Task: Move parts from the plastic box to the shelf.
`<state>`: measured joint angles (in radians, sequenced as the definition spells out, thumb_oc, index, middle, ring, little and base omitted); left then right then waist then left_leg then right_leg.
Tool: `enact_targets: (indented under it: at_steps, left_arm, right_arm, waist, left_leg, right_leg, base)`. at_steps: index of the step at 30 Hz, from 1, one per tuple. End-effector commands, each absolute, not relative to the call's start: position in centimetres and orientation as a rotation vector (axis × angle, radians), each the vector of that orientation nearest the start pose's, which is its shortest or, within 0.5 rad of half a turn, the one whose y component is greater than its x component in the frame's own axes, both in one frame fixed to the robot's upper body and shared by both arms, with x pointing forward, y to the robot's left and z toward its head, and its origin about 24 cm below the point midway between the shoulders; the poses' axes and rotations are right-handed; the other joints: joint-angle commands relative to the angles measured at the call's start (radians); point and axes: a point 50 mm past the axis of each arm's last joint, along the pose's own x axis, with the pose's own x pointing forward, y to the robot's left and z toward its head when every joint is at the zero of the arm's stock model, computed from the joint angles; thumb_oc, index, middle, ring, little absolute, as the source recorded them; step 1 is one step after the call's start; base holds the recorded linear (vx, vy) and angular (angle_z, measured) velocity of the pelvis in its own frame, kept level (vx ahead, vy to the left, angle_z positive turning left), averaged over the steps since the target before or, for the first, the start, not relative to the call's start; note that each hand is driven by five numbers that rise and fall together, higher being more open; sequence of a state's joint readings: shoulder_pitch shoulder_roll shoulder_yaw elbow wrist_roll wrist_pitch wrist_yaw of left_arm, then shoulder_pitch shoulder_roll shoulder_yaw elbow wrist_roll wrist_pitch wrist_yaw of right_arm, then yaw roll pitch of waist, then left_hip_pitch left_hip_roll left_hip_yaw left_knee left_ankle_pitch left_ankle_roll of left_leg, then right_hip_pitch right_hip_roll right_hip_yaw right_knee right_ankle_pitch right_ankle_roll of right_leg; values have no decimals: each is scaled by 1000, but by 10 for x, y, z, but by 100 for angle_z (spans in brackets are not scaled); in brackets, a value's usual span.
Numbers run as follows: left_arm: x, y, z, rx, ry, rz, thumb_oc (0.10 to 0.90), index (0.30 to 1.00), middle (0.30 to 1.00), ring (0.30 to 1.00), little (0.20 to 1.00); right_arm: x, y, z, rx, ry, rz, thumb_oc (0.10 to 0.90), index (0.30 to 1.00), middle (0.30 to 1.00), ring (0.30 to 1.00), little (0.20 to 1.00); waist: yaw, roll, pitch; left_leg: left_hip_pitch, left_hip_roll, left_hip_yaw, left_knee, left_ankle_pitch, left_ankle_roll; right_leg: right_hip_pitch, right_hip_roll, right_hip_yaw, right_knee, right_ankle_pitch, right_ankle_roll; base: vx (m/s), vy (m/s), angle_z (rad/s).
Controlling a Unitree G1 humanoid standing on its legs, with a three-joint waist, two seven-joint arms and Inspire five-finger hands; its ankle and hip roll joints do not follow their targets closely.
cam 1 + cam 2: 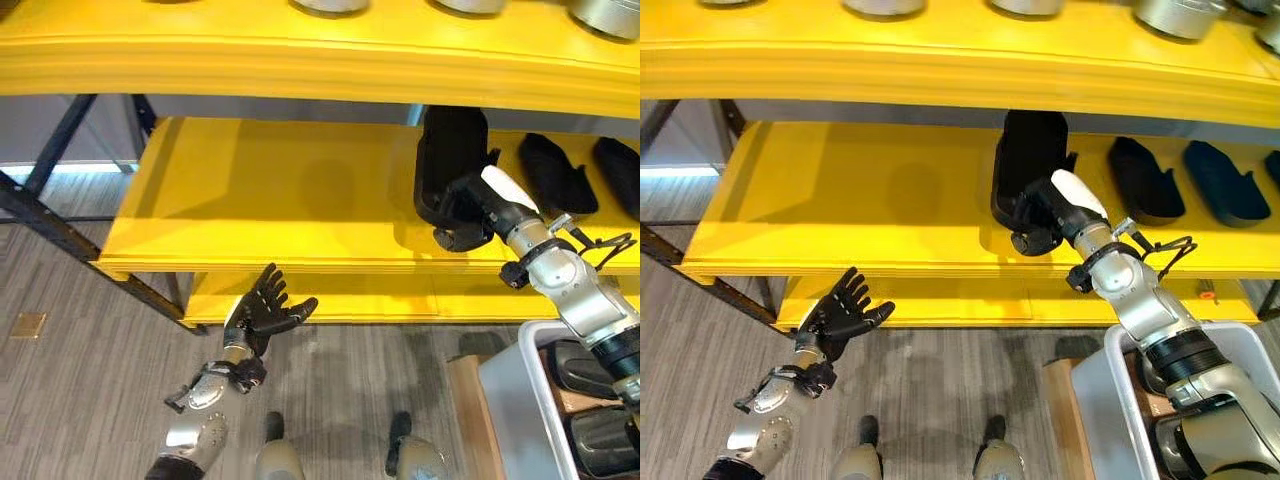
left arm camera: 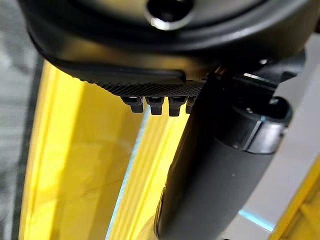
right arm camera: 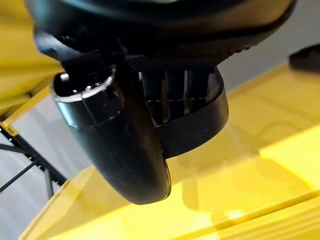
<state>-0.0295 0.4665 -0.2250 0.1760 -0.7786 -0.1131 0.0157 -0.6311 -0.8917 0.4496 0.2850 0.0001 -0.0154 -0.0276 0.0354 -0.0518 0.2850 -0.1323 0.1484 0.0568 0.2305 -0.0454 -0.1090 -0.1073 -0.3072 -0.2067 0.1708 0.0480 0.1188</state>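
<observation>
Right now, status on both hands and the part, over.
Right hand shut on black part, part over middle shelf. Left hand open, idle below shelf edge. More black parts lie to the right; placement spot looks clear.

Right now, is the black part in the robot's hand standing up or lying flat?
Lying flat: the right hand grips the black part flat on the yellow shelf.

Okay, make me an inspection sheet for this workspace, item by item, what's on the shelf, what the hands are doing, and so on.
Surface: yellow shelf, middle level partly bare.
Job's things: black part on the shelf in the right hand's grasp; three more black parts lying beside it; others in the plastic box.
Clutter: metal pots on the top level.
Hands: right hand curled round the part; left hand open, below the shelf edge.
Cables: black ones on the right arm, near the wrist.
Surroundings: grey floor.
</observation>
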Motion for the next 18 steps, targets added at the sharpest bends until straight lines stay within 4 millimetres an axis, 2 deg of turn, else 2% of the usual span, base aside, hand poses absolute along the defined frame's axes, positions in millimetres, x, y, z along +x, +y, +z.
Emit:
enact_targets:
  at_steps: [1,10,16,18]
  left_arm:
    - [259,200,59,-269,-66,-143,900,1000,1000,1000,1000]
    - [259,204,60,-279,-77,-115,900,1000,1000,1000,1000]
    - [256,205,66,-292,-104,-121,900,1000,1000,1000,1000]
    - [255,208,69,-297,-120,-114,900,1000,1000,1000,1000]
  right_arm:
    - [348,-229,255,-983,-512,-40,400,300,300,300,300]
    - [357,-229,261,-1028,-490,-44,400,300,300,300,300]
    - [363,-225,270,-1093,-482,-17,400,300,300,300,300]
    - [363,-232,276,-1142,-470,-35,400,300,300,300,300]
  waist:
    - [12,-40,-123]
    - [21,-46,-119]
    - [28,-36,-92]
    - [34,-26,-69]
  left_leg:
    - [-82,83,22,122,-62,-5]
    - [-92,90,19,151,-79,-4]
    - [-114,108,9,181,-78,-16]
    - [-143,115,-6,204,-76,-25]
  right_leg:
    - [73,-45,17,35,-90,49]
    - [50,-40,26,77,-108,50]
    - [1,-32,26,157,-141,48]
    - [-37,-32,22,209,-159,44]
  base:
    - [52,75,14]
    - [28,2,-4]
    - [-43,-47,-7]
    - [-113,-91,2]
